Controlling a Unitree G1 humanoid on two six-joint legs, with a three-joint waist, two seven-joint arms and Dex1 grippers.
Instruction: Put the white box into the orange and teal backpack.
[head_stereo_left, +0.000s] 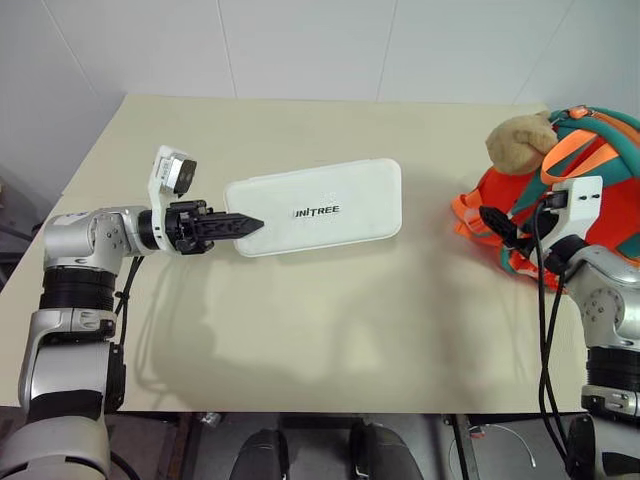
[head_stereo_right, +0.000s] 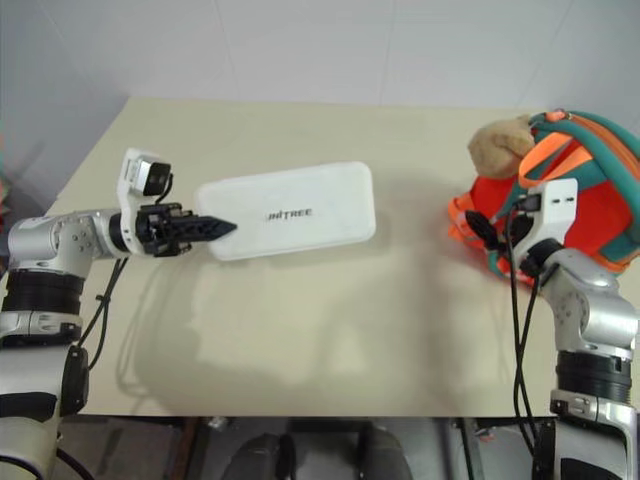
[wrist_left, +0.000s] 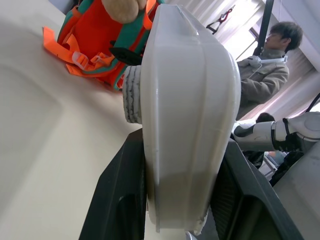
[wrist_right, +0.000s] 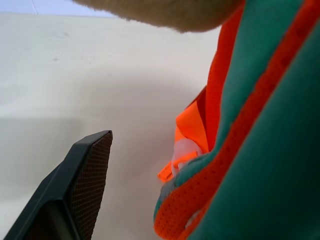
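The white box (head_stereo_left: 320, 205) is held up over the middle of the table, its dark lettering facing up. My left gripper (head_stereo_left: 238, 225) points right and is shut on the box's left end; in the left wrist view the box's edge (wrist_left: 185, 100) stands between the two black fingers (wrist_left: 117, 200). The orange and teal backpack (head_stereo_left: 590, 180) sits at the table's right edge with a tan plush toy (head_stereo_left: 520, 140) on top. My right gripper (head_stereo_left: 497, 222) is open at the backpack's left side, one finger (wrist_right: 82, 187) just beside a teal and orange strap (wrist_right: 240, 150).
The beige table (head_stereo_left: 330, 330) has bare room between the box and the backpack and along its front. A white wall stands behind it. A seated person (wrist_left: 265, 70) shows beyond the table's right side in the left wrist view.
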